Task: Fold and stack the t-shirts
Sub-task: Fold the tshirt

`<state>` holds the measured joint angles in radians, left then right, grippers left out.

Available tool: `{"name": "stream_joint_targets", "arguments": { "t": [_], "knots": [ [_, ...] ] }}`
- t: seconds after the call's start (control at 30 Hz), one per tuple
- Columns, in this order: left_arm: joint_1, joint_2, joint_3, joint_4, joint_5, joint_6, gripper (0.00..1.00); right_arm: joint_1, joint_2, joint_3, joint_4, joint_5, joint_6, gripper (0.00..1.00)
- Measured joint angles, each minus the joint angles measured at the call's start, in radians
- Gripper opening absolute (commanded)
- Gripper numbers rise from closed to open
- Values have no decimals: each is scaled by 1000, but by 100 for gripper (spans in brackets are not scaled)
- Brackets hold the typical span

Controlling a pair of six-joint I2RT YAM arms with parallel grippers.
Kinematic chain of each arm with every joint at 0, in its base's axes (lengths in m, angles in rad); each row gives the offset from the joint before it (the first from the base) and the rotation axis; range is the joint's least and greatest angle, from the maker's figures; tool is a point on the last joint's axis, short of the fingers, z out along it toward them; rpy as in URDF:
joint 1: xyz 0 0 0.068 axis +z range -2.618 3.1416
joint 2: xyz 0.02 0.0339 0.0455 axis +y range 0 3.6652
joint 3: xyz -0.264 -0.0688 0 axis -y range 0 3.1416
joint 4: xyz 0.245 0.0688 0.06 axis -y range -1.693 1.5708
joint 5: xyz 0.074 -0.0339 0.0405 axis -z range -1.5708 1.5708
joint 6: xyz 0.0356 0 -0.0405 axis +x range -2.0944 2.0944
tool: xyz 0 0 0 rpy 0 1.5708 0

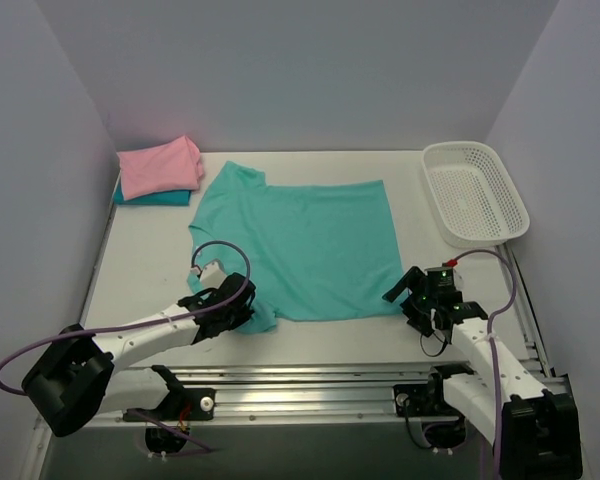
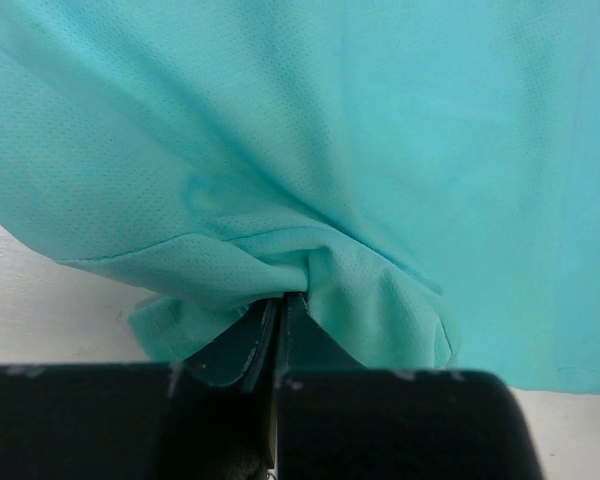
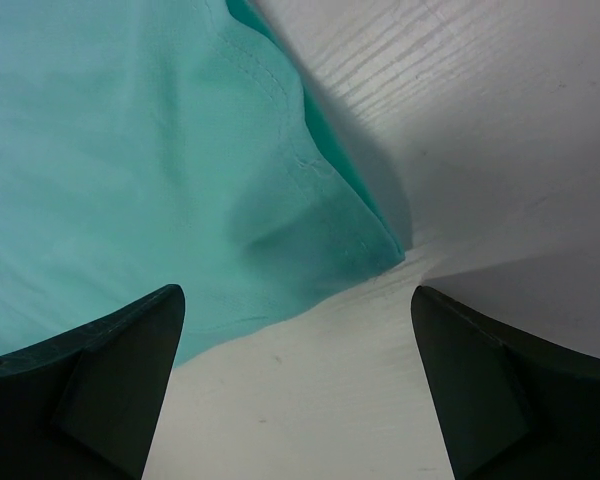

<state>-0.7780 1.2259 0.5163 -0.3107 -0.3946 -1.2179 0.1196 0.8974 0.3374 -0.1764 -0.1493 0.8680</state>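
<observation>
My left claw [image 2: 280,310] is pinched shut on the lower-left corner of the teal shirt [image 1: 310,245], which lies spread mid-frame on the worktop [image 1: 140,270]. My right claw [image 3: 300,330] stands wide and empty beside the lower-right corner. The cloth is light and limp and will sag, so I'd grip corners. Upper left, the pink shirt [image 1: 158,165] mostly hides a darker shirt [image 1: 155,198].
</observation>
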Motion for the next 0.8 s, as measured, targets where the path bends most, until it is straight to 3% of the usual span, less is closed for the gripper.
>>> {"name": "stream_joint_targets", "arguments": {
  "t": [0.17, 0.43, 0.53, 0.57, 0.63, 0.67, 0.8],
  "knots": [
    [1, -9, 0, 0, -5, 0, 2, 0, 40, -3, 76, 4, 12, 87],
    [1, -9, 0, 0, -15, -1, 2, 1, 72, -10, 124, 15, 16, 62],
    [1, -9, 0, 0, -15, -1, 2, 1, 69, -10, 111, 24, 11, 45],
    [1, -8, 0, 0, -15, -1, 2, 1, 64, -10, 105, 30, 10, 29],
    [1, -8, 0, 0, -16, -2, 2, 3, 46, -10, 92, 37, 2, 13],
    [1, -8, 0, 0, -16, -2, 2, 5, 34, -10, 84, 42, 0, 0],
    [1, -8, 0, 0, -17, -3, 2, 6, -16, -8, 53, 62, -5, 0]
  ]
}}
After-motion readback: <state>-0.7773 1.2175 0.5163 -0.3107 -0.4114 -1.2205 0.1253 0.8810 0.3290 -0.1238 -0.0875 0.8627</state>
